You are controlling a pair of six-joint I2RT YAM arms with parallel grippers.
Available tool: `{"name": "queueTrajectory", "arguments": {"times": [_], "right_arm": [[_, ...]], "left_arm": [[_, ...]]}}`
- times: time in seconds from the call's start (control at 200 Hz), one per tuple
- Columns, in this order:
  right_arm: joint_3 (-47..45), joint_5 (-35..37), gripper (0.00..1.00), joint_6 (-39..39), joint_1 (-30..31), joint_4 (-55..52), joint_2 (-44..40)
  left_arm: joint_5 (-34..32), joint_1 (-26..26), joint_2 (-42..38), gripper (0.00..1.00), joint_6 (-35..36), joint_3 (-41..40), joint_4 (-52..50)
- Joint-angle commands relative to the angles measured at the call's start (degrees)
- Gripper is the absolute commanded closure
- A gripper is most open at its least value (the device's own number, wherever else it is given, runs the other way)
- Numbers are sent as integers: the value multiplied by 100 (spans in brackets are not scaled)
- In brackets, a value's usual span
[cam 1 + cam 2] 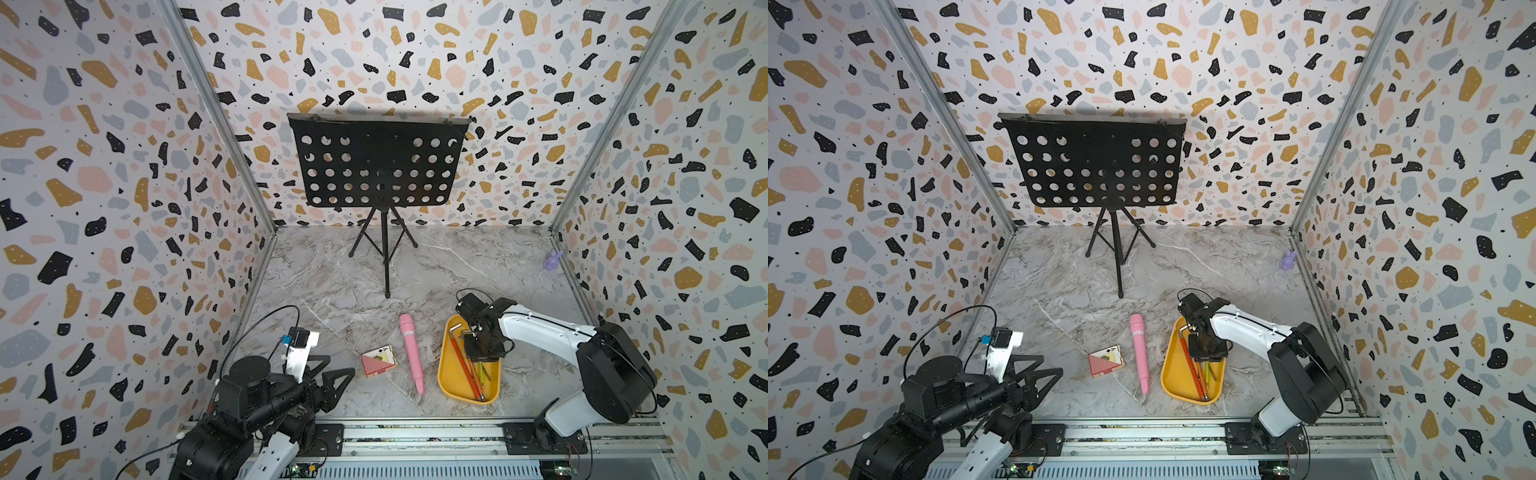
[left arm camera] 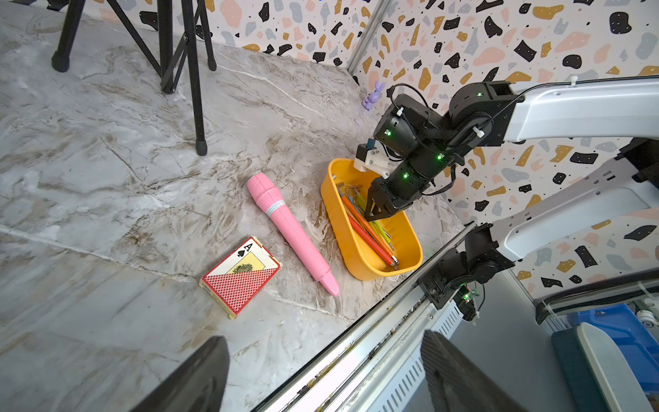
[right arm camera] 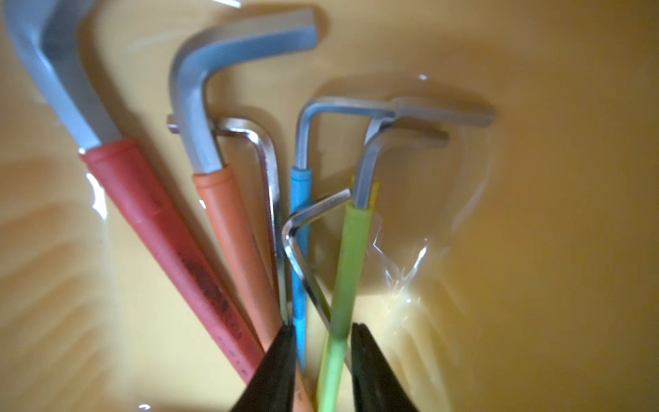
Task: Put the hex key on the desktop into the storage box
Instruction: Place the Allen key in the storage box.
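Green hex key (image 3: 352, 249) between parted right jaws.

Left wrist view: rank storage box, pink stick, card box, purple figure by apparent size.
1. storage box
2. pink stick: about as long as the box, but slimmer
3. card box: shorter but broader, so close to the stick
4. purple figure: smallest, but also farthest from the camera

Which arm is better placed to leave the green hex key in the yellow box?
The right arm. The right claw hangs inside the storage box, open around the green hex key; the left claw sits back by the rail.
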Motion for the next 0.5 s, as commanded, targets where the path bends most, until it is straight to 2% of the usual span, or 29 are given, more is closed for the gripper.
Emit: {"name": "queueTrajectory", "arguments": {"times": [0.0,0.21,0.496], "right_arm": [[119,149,64,-1,-14,-257,-322],[537,406,57,-76,-14,-623,-798],[1187,1020,35,-221,-14,-1084,-1675]], "left_arm": [[85,34,9,12,52,63,179],[98,25,14,12,60,64,176],[76,32,13,12,57,63,176]]}}
